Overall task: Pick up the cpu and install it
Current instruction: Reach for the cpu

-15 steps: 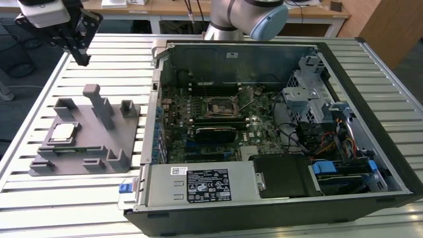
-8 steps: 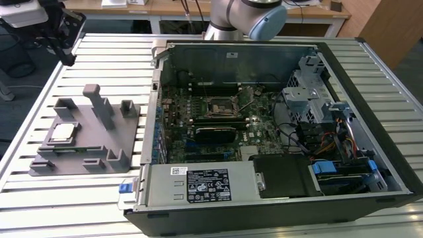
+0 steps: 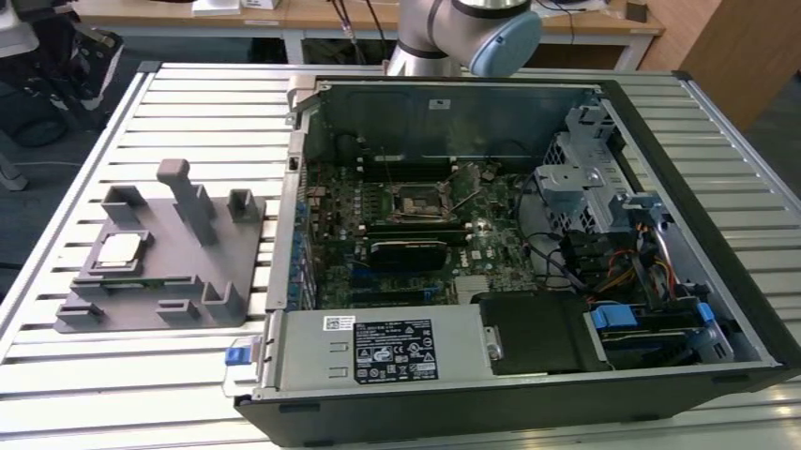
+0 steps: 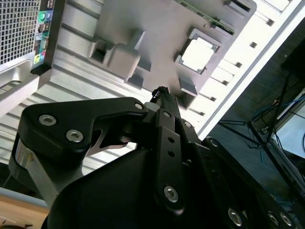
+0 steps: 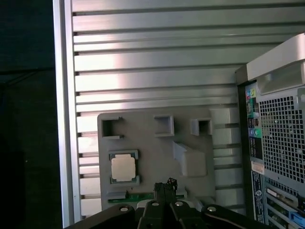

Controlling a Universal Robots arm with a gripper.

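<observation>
The cpu (image 3: 119, 248) is a small silvery square chip lying flat in a recess of the grey plastic fixture (image 3: 169, 281), at the exterior view's left, beside the open computer case (image 3: 526, 375). Both wrist views look down on the cpu (image 4: 198, 53) (image 5: 123, 168) from high above. My gripper (image 4: 160, 91) (image 5: 165, 183) hangs well above the fixture (image 5: 152, 138), off to one side of the chip. Its fingers are shut together with nothing between them. The black socket frame (image 3: 417, 199) sits on the motherboard inside the case.
The fixture (image 4: 157, 24) has upright blocks (image 3: 188, 197) near the chip. The case and fixture rest on a slatted metal table (image 3: 188, 103). My arm's base (image 3: 463, 37) stands behind the case. Drive cages and cables (image 3: 601, 216) fill the case's right side.
</observation>
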